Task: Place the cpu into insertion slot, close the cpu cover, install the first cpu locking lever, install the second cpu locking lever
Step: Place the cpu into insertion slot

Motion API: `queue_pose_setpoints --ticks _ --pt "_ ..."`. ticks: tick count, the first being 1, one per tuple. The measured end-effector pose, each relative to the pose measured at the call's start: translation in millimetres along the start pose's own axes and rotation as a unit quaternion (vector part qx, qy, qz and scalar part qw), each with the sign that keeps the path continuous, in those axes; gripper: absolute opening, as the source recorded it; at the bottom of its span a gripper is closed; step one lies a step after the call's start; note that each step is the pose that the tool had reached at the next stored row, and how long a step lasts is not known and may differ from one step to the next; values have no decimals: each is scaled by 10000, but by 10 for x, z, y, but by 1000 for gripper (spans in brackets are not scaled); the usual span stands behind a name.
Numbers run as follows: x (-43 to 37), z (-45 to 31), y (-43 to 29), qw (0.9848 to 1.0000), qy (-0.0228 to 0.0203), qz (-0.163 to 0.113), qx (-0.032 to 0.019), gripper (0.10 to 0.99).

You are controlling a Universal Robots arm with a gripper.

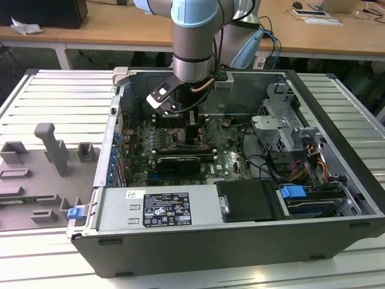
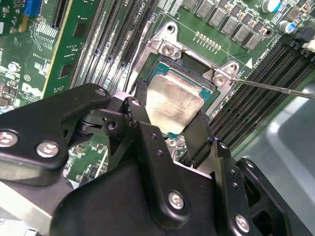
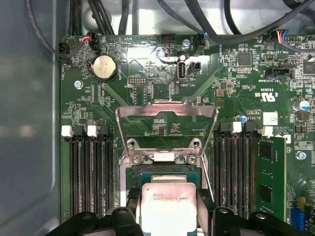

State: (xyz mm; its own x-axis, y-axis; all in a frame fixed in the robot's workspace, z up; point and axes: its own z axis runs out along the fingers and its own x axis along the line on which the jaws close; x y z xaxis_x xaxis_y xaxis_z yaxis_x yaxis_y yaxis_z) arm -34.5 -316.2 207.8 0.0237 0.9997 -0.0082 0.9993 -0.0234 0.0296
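My gripper reaches down into the open computer case, over the green circuit board. In both wrist views its black fingers stand on two opposite sides of the cpu, a pale silvery square chip, and are shut on it. The cpu sits right over the insertion slot, whose dark rim shows along one side; I cannot tell whether it is seated. The cpu cover, a silvery frame with a square window, stands flipped open beyond the slot. A thin metal lever sticks out beside the socket.
Long memory slots flank the socket on both sides, one with a green module. In the exterior view a black card, the power supply and a drive cage crowd the case. Cables run past the board's edge.
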Motion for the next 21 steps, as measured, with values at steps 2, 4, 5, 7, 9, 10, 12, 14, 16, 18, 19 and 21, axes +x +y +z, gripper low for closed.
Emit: queue_pose_setpoints --ticks 2,4,5,7,9,10,12,14,16,18,19,21 --pt "2 10 1 10000 0 4 0 541" --pt "5 26 0 10000 -1 4 0 541" --pt "7 31 -1 10000 -1 5 0 541" --pt "23 51 -1 10000 -6 4 0 541" --pt "29 62 -2 10000 -8 4 0 541" --pt "32 70 -2 10000 -9 4 0 541" --pt "33 78 -2 10000 -12 3 0 541" --pt "33 78 -3 10000 -12 4 1 541" --pt "33 80 -2 10000 -11 4 0 541" --pt "33 81 -3 10000 -11 4 0 549" --pt "33 82 -2 10000 -11 4 0 616" --pt "33 82 -2 10000 -11 4 0 616"
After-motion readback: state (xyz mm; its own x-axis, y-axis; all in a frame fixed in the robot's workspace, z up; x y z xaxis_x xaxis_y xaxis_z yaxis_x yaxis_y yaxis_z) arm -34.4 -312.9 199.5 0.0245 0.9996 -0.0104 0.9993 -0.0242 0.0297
